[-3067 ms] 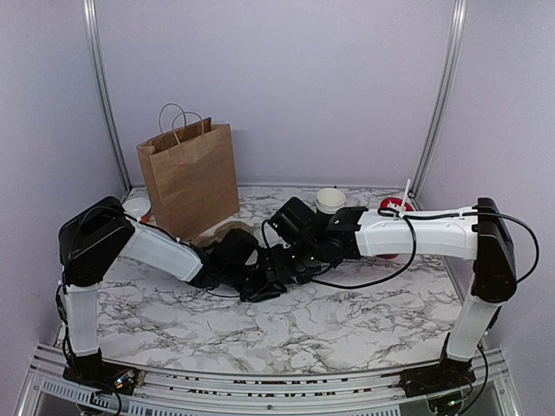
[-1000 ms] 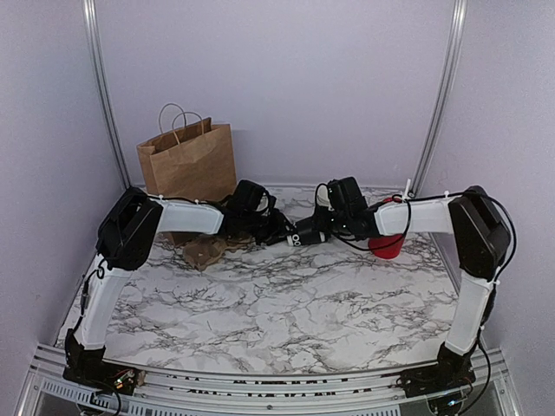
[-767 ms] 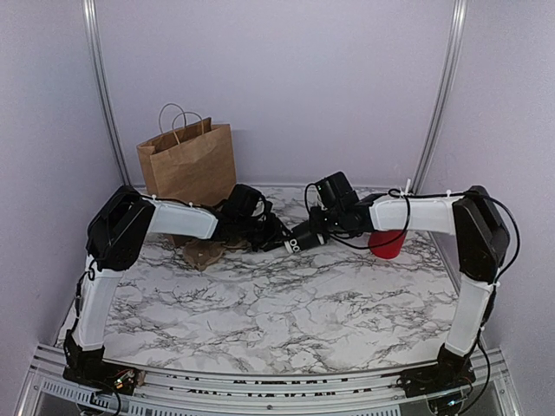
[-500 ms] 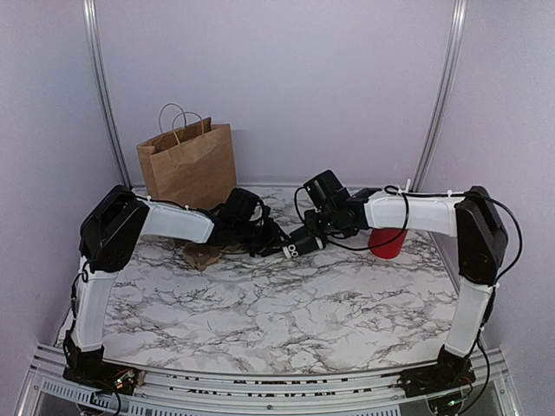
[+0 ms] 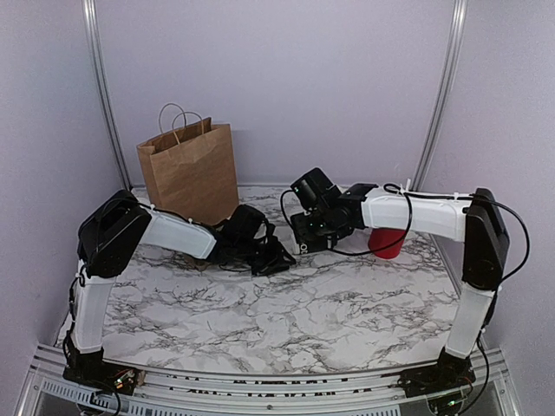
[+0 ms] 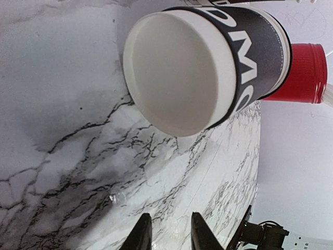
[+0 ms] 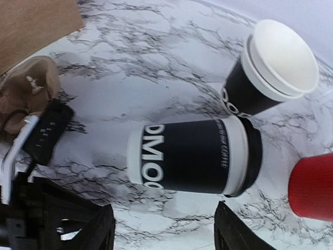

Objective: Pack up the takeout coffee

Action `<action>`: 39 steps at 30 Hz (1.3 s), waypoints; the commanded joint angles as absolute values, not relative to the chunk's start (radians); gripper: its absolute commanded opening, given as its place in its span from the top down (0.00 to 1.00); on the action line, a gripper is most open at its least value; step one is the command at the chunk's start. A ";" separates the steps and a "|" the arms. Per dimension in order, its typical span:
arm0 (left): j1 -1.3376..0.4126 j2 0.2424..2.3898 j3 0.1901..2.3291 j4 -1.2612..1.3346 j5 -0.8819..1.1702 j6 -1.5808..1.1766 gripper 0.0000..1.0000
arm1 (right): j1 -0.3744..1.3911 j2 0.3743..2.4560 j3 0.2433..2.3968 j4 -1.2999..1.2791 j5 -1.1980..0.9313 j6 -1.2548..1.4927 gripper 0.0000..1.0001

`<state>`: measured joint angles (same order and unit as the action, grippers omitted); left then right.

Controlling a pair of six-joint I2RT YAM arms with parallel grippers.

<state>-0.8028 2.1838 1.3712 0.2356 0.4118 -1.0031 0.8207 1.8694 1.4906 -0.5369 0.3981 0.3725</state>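
Observation:
The takeout coffee [image 7: 192,156] is a black cup with white lettering and a black lid. It lies on its side on the marble, lid toward the red cup. My right gripper [image 7: 166,232] hovers just over it, open, with both fingertips short of the same long side and neither touching it. From above, that gripper [image 5: 303,240] hides most of the cup [image 5: 300,248]. The left wrist view looks at the cup's white base [image 6: 174,70]. My left gripper [image 6: 169,237] is short of the base, open by a narrow gap with nothing in it. It sits low on the table [image 5: 276,262].
A brown paper bag [image 5: 189,178] stands upright at the back left. A nested stack of cups [image 7: 270,67] stands just behind the coffee, and a red cup [image 7: 312,187] to the right of it. A crumpled brown paper piece [image 7: 28,91] lies near the bag.
My right arm moved rightward and up toward the back; the sideways cup now lies on the marble with the fingers apart. My left gripper drew back toward the table's middle.

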 commanded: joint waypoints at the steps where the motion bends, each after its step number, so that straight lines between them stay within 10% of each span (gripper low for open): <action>1: -0.793 2.113 1.342 0.268 0.385 -0.995 0.73 | 0.704 1.772 1.402 -0.493 0.327 0.387 0.31; 5: -0.790 2.099 1.321 0.269 0.384 -0.986 0.74 | 0.606 1.761 1.316 -0.344 0.218 0.373 0.19; 18: -0.774 1.997 1.230 0.268 0.372 -0.955 0.74 | 0.499 1.926 1.382 -0.230 0.116 0.396 0.29; 39: -0.749 1.938 1.180 0.268 0.367 -0.945 0.74 | 0.513 1.893 1.326 -0.219 0.183 0.399 0.85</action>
